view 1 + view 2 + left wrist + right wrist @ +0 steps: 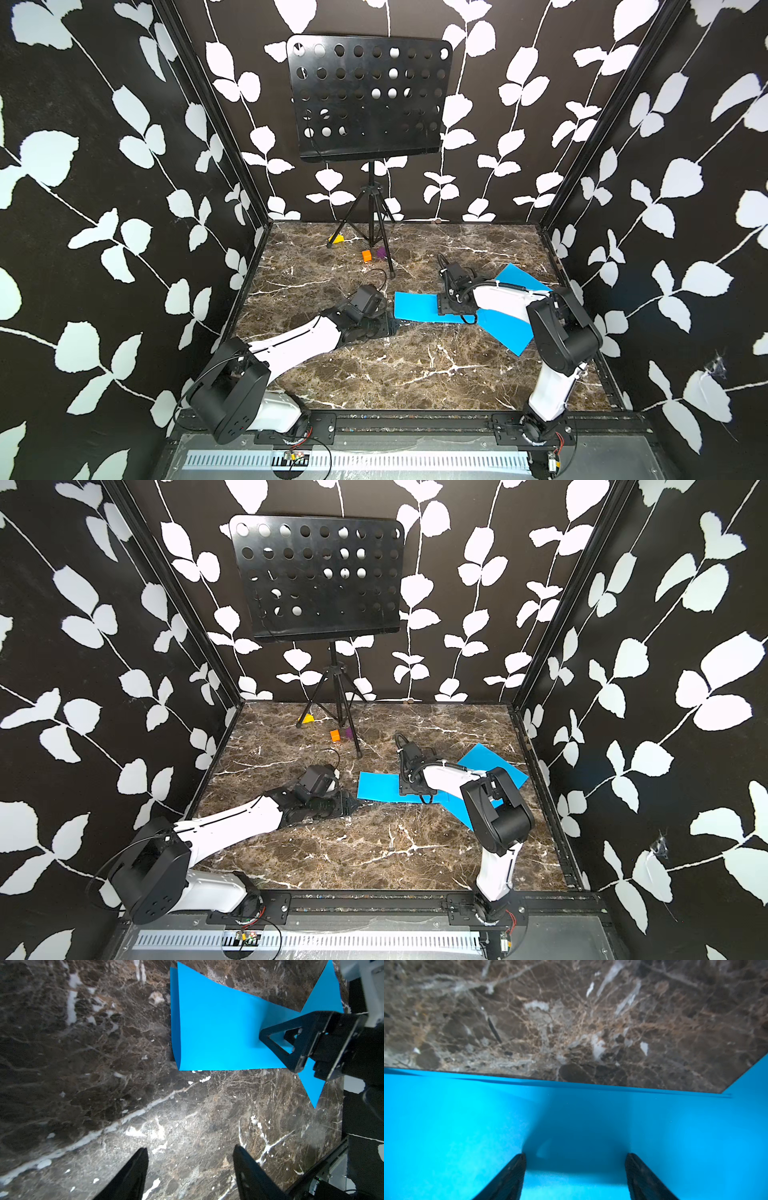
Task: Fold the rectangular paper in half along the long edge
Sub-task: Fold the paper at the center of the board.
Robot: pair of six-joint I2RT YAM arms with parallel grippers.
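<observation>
Blue paper [415,305] lies on the marble bench [374,374], toward the right arm's side, as seen in both top views.

Condition: partly folded. The end nearest the left hand [190,1151] shows two layers, their edges not quite aligned. The far portion fans out skew beneath the right arm. Whether it is all one sheet I cannot confirm.

Hands: the right hand [575,1159] has its jaws apart with nothing between them. Its fingertips [263,1035] are set down on the upper layer, apparently pinning it. The left hand has its jaws apart and empty, over bare bench just short of the paper's end.

Assessment: the sheet looks light, thin and limp. It is likely to slide on the polished marble and to take a permanent crease wherever it is pressed. The advisable hold is a shallow pinch at the lifted double edge or a corner, with the other hand pressing flat near the fold line.
</observation>
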